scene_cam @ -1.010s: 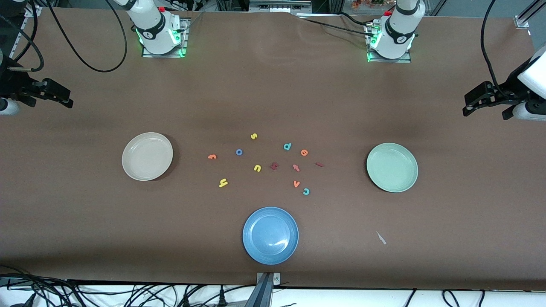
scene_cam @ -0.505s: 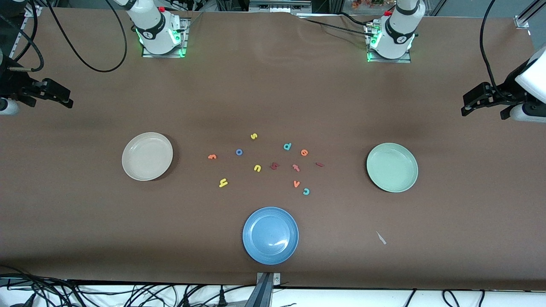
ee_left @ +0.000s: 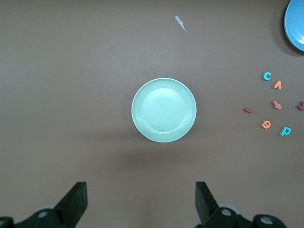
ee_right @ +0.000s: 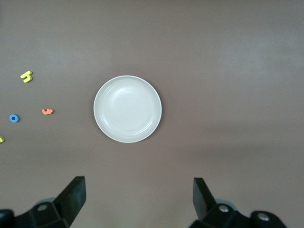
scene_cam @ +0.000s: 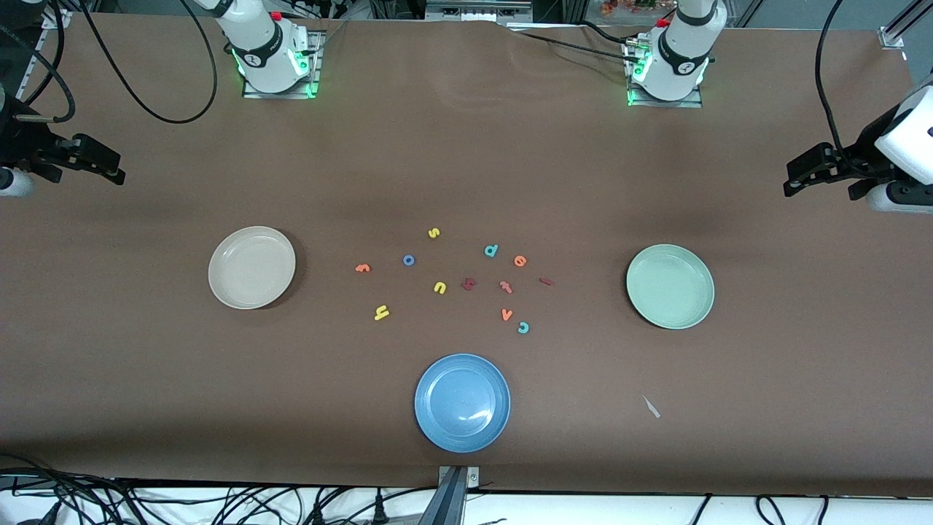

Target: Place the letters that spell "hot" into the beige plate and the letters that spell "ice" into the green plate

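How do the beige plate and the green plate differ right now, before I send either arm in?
The beige plate is cream-coloured, while the green plate is pale mint. The beige plate sits toward the right arm's end of the table, the green plate toward the left arm's end. The green plate lies slightly nearer to the front camera than the beige plate. Both are round, shallow, raised-rimmed, look the same size, lie flat, and hold no letters yet.

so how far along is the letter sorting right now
Nothing is done yet: the beige plate and the green plate hold no letters. Nothing is in hand: the left end effector and right end effector are open. Left: the yellow h, blue o, pink t, red i, teal c and orange e, all on the table.
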